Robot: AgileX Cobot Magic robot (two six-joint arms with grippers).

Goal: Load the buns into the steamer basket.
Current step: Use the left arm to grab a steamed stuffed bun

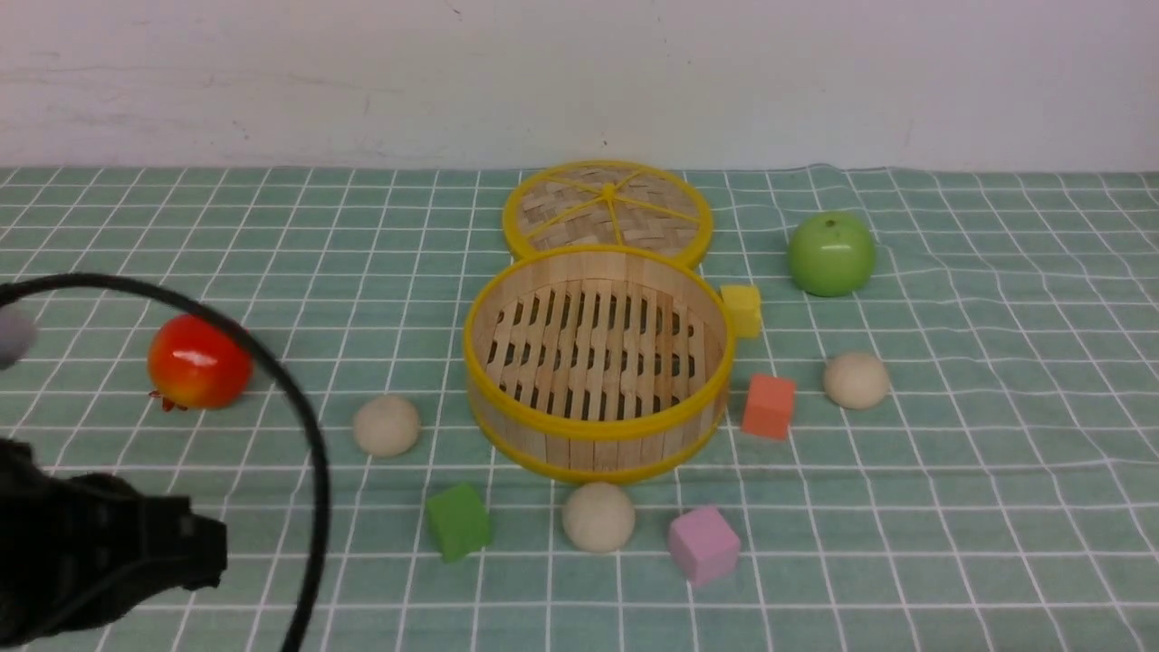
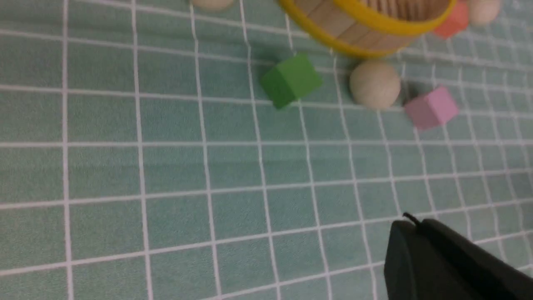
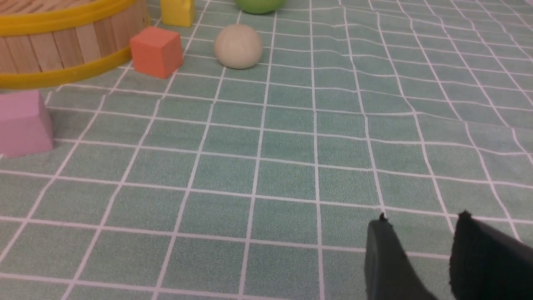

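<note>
The steamer basket [image 1: 589, 448] stands upright mid-table with nothing inside. Three cream buns lie on the cloth around it: one to its left [image 1: 387, 426], one in front [image 1: 598, 516], one to its right [image 1: 856, 380]. My left gripper [image 2: 410, 223] is shut on nothing and hovers over bare cloth, well short of the front bun [image 2: 374, 84] and the basket wall [image 2: 358, 39]. My right gripper [image 3: 420, 221] is open with only cloth between its fingers, far from the right bun [image 3: 238, 46]. The front view shows only the left arm's black body [image 1: 90, 552].
A woven lid [image 1: 607, 210] lies flat behind the basket. A green apple [image 1: 830, 254] sits back right and a red fruit [image 1: 199, 362] on the left. Yellow [image 1: 742, 310], orange [image 1: 769, 407], green [image 1: 459, 521] and pink [image 1: 704, 545] cubes ring the basket. A black cable [image 1: 308, 435] arcs over the left side.
</note>
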